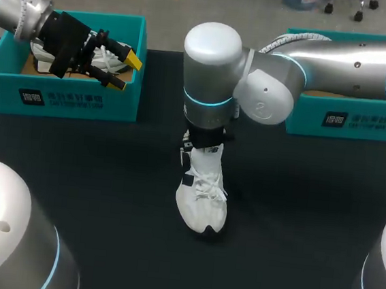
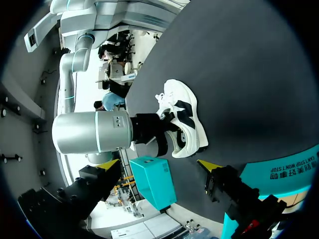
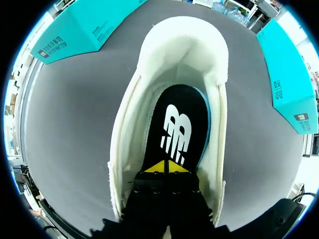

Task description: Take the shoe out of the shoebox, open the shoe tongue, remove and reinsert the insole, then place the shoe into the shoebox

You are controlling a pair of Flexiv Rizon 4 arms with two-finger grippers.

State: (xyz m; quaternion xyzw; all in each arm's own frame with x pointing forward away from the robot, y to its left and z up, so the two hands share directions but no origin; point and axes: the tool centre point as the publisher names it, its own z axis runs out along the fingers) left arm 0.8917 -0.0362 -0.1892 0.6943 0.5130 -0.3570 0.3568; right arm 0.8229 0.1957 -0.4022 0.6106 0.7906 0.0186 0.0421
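Shoe (image 1: 205, 200) sits mid-frame on the counter (image 1: 309, 217), opening upward so the right jaws can reach down inside. Their tips are clenched together against the insole (image 3: 179, 119), likely to work it. Left jaws hang released over the shoebox (image 1: 81, 96) at upper left, seemingly parked out of the way.

A black table (image 1: 108, 177) spread wide and bare-topped; at its far left, a second white shoe (image 1: 109, 59) lay inside a teal box (image 1: 67, 98).
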